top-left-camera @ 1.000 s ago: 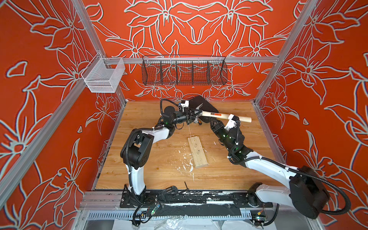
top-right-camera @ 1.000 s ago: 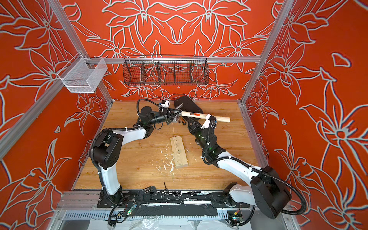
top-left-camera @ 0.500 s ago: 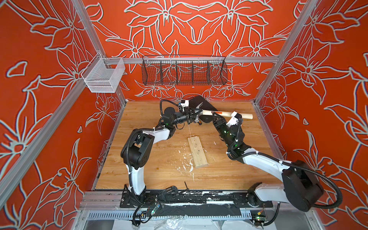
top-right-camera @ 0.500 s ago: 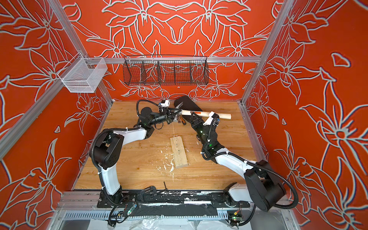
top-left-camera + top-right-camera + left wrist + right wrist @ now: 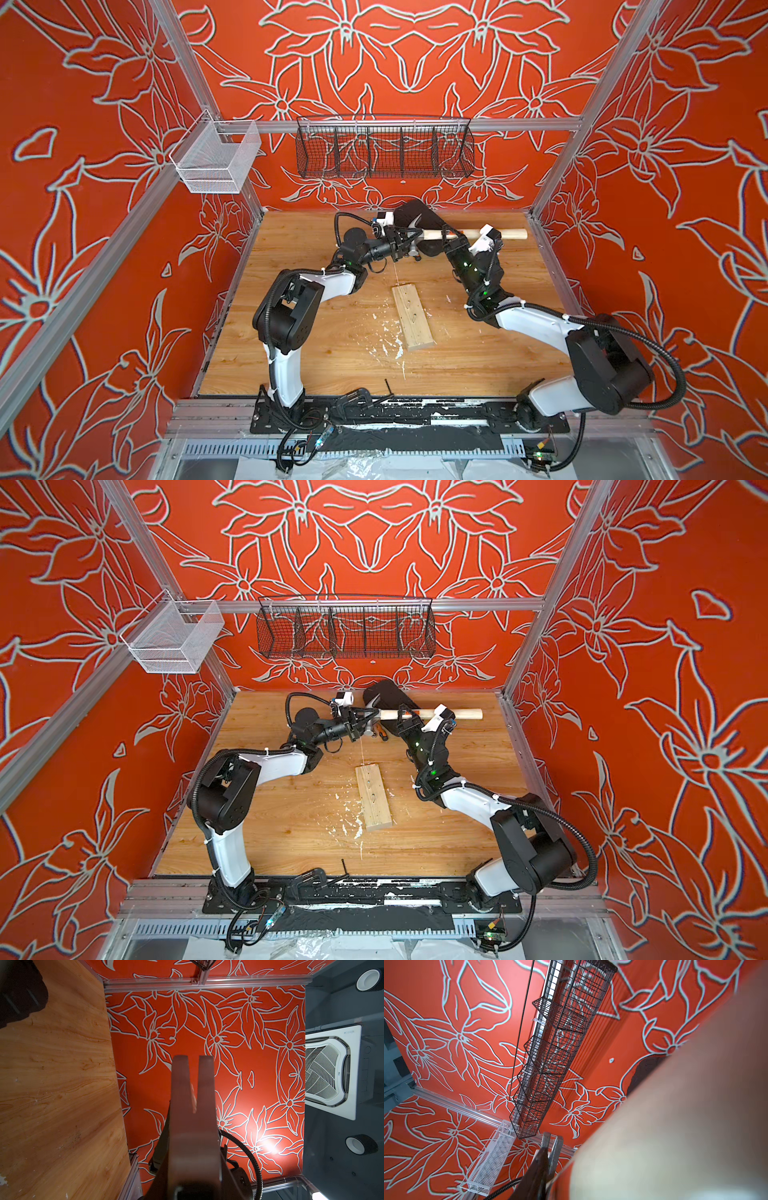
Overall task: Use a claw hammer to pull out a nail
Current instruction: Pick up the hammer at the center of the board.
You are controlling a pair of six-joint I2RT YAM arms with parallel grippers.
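Nearest, by the front edge of the wooden table [image 5: 316,365], we see white chips [image 5: 388,347] scattered just beside a pale wood block [image 5: 413,318]. The block lies flat around the middle of the table, its long side running roughly front to back. Small dark spots mark its top face; we cannot tell what they are.

Beyond it, close to the back edge, the claw hammer [image 5: 513,234] is held level, parallel to that edge and well apart from the block. The left gripper [image 5: 401,243] is clamped on its grey head. In the left wrist view the forked claw [image 5: 180,1088] stands in the middle of the frame.

The right gripper [image 5: 453,239] straddles the handle [image 5: 469,714] at the orange-red label, one jaw on each side; whether the jaws press on the wood we cannot tell. In the right wrist view the handle is a pale blur.

Behind the hammer head a black object [image 5: 409,212] sits at the back edge. On the back wall hangs a black wire basket [image 5: 384,151] with several compartments. A white mesh basket [image 5: 216,162] hangs from the rail at the far left corner.
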